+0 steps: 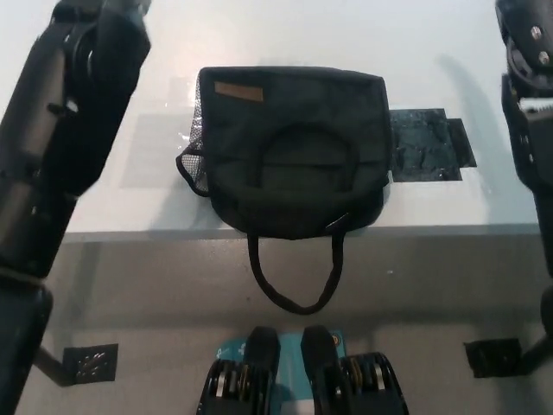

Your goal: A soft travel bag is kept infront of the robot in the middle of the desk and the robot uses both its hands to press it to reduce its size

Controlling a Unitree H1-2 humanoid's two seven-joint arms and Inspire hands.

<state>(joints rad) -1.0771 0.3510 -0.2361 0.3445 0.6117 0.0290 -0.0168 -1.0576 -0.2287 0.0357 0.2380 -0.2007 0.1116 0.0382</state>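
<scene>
white desk [285,35], grey floor [155,294]

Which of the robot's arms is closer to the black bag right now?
The left, as far as the picture shows. The left arm rises beside the bag, a narrow strip of table between them. The right arm stands at the far edge, beyond the dark patch. Neither hand shows.

Legible text: none.

Item: black soft travel bag [294,151] on the white desk [259,35]. It carries one small tan label patch [238,92] near its upper left corner; any lettering on the patch is too small to read.

Item: black tape patch [429,145] on the desk just beside the bag, unmarked.
</scene>
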